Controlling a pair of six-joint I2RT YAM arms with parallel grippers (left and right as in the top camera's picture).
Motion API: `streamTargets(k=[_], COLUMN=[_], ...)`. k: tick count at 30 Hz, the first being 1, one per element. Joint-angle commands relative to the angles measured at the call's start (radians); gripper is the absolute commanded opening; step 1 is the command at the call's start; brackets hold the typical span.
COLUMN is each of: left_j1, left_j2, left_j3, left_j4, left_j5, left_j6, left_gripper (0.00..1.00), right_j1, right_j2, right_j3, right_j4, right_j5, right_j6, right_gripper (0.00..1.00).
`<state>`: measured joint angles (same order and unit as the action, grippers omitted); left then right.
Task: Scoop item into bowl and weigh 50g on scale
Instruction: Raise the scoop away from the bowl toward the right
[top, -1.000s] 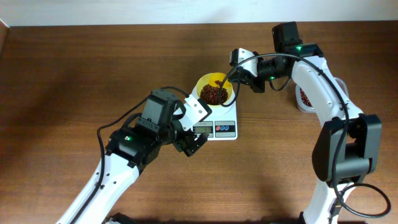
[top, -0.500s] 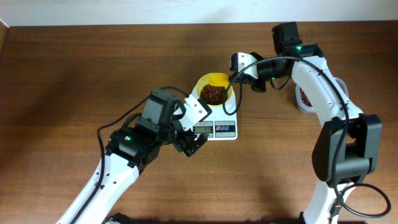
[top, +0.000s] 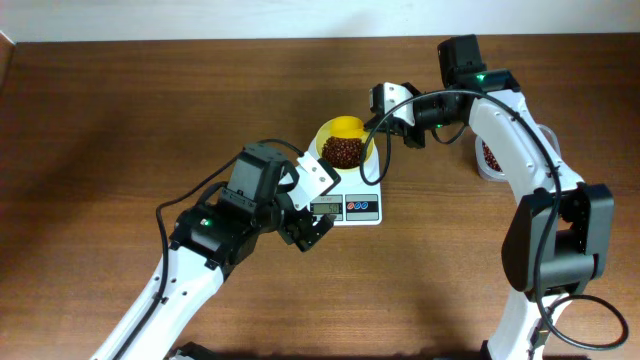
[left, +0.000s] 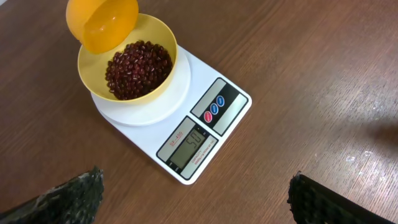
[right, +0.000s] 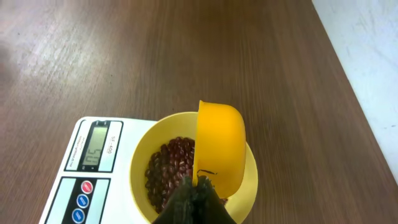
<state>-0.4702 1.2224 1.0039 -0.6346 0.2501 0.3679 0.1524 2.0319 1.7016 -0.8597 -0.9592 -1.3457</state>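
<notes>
The pale yellow bowl stands on the white scale and holds a heap of dark reddish-brown beans. My right gripper is shut on the handle of a yellow scoop, which is tipped on its side over the bowl's far rim. In the right wrist view the scoop looks empty above the beans and bowl. My left gripper is open and empty above the scale's left edge. The bowl, beans and scoop show there too.
A clear container with more beans stands at the right, behind my right arm. The scale's lit display faces the left arm; its digits are too small to read surely. Red and blue buttons sit beside it.
My right gripper has lifted the scoop slightly and drawn it toward the bowl's far rim. The left arm has not moved.
</notes>
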Motion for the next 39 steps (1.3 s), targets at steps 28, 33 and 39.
streamTargets(k=[28,33,39], left_j1=[-0.003,-0.003,-0.003], left_j2=[-0.009,-0.009,-0.009], left_j3=[-0.005,-0.005,-0.005], left_j4=[0.002,0.002,0.002], left_j5=[-0.003,-0.003,-0.003], left_j6=[0.016,0.016,0.016], left_gripper=[0.99,0.99,0.99], right_j1=[-0.341,-0.391,-0.390], right_j2=[-0.045,-0.045,-0.045], right_j3=[0.006,0.006,0.006], right_j4=[0.599,0.458,0.372], right_j5=[0.396,0.392,0.387], right_j6=[1.691,1.692,1.691], right_gripper=[0.04,0.04,0.04])
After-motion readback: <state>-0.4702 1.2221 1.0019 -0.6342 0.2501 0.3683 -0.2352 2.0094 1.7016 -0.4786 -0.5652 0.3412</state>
